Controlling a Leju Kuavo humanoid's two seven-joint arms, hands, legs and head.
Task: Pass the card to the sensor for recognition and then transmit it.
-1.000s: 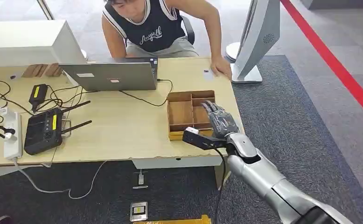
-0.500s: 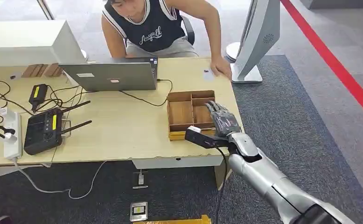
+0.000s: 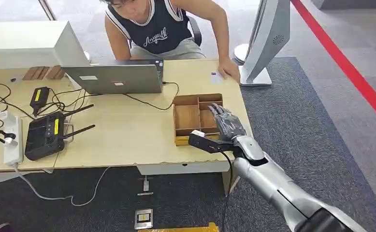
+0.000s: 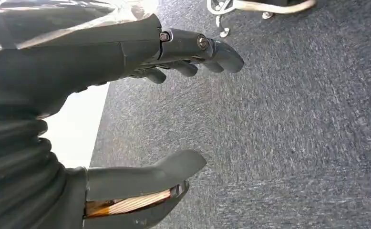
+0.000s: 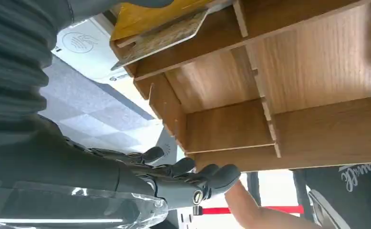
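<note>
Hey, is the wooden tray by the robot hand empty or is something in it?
Not empty: a thin, flat, card-like plate lies in the wooden tray's narrow near compartment; the other compartments show bare wood in head and right wrist views. The right robot hand hides part.

Bright, even indoor light, soft shadows; blown-out white glare in both wrist views.

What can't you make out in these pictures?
- Card: a small pale thing on the table by the person's hand, too small to identify.
- Wooden tray: near-right compartment hidden by the right hand in the head view.
- Left hand: over carpet, holding nothing visible.
</note>
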